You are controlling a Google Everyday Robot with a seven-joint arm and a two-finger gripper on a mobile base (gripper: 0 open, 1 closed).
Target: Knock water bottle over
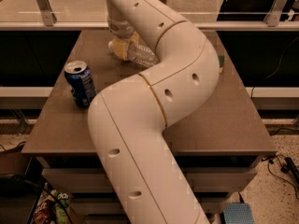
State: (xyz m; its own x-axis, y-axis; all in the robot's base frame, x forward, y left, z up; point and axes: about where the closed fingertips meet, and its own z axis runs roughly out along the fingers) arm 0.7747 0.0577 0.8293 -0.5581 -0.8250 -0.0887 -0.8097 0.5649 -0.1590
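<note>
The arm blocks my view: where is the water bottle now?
In the camera view, the water bottle lies on its side at the table's far end, left of centre, right beside the hand and partly behind the arm, beyond the blue can.

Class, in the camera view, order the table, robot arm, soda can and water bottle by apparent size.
1. Table, arm: unranked, the arm being nearer the camera.
2. Can.
3. The water bottle, partly hidden by the arm, so unsure against the can.
Gripper: beside the bottle, toward the table's far side.
</note>
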